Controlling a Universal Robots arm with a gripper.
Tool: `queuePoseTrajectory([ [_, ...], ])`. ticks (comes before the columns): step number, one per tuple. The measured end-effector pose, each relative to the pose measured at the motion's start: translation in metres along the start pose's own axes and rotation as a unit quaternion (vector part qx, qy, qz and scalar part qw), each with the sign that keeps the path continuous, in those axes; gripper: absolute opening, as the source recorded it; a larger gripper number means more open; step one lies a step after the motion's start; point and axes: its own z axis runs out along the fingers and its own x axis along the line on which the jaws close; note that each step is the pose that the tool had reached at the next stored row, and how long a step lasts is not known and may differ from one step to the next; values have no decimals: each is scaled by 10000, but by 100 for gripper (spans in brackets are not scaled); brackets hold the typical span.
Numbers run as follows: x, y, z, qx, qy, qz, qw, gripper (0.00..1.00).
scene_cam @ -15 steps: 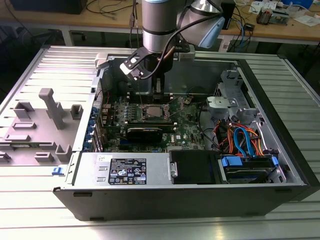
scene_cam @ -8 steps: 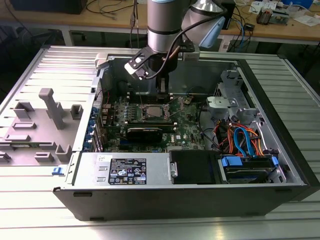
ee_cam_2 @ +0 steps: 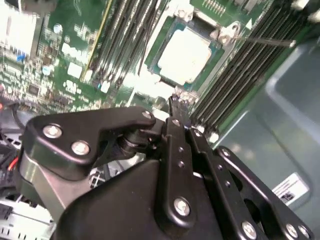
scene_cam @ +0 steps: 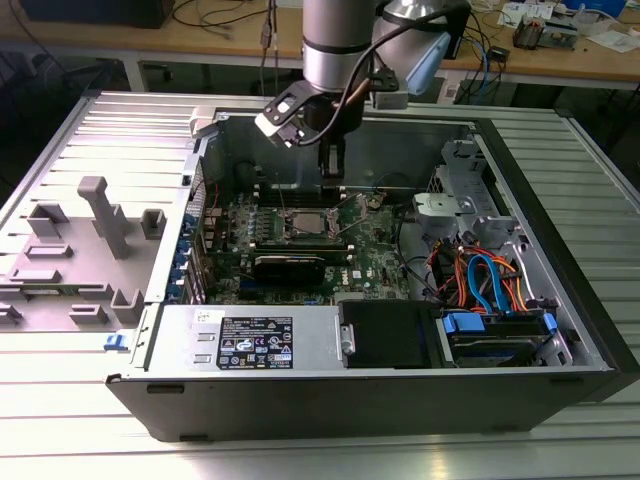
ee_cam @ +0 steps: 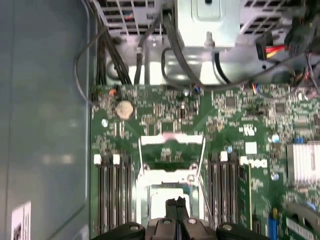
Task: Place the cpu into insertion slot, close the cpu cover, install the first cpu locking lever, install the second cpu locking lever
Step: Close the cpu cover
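Open grey sheet-metal computer case (scene_cam: 350, 400), seen whole in the exterior view. Green motherboard (ee_cam: 235, 125) with long black memory slots. Black gripper (ee_cam_2: 180, 102), fingers pressed together on nothing, tips just above the socket edge. Thin silver cpu cover (ee_cam: 172, 139), hinged open, windowed. Square insertion slot (ee_cam: 142, 197) containing the flat silvery cpu (ee_cam_2: 184, 52).

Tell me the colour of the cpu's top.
Pale silvery grey; the cpu shows best in the second wrist view.
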Motion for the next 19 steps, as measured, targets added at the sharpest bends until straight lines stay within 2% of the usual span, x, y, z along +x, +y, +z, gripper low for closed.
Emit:
queuePoseTrajectory([
  [7, 7, 288, 10, 0, 0, -1, 10000, 11],
  [13, 10, 440, 15, 0, -1, -1, 10000, 11],
  [15, 14, 559, 21, 0, 0, -4, 10000, 11],
  [17, 16, 623, 33, -4, 5, -137, 9999, 11],
  [19, 17, 673, 53, -4, 5, -143, 9999, 11],
])
